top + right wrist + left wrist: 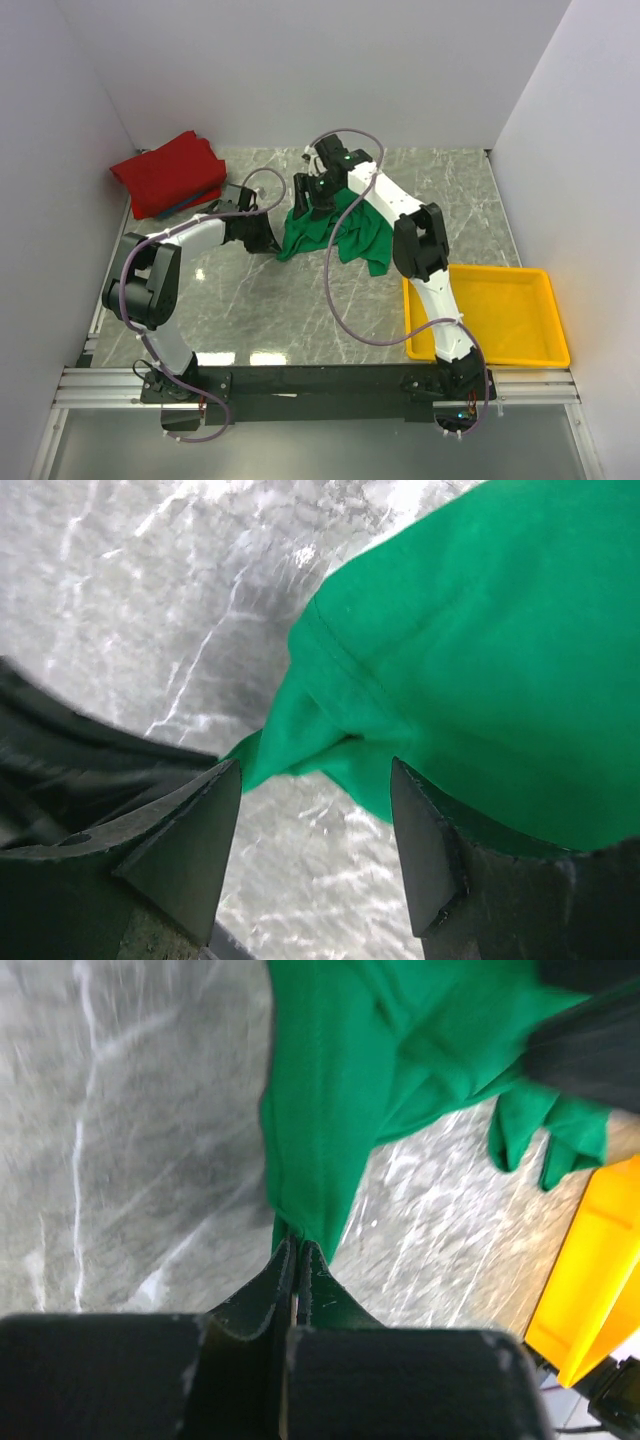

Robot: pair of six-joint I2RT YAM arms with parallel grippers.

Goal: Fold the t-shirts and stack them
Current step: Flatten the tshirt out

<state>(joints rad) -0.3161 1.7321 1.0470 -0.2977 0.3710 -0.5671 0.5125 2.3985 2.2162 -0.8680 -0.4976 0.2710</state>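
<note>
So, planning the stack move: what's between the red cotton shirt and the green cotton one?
Top view: the left arm's white forearm and grey cable loop.

- We see our right gripper [315, 767] with its two fingers spread apart.
- A bunched fold of the green shirt [480, 660] shows between them.
- Grey marbled table [120, 570] lies beneath.

Middle crowded, near left open.
Passable over bare surface [265, 310] at near left and far right; blocked by bunched green t-shirt [345, 235] mid-centre, red t-shirt [168, 172] far-left corner, yellow tray [500, 315] near right, walls [300, 70] around.
</note>
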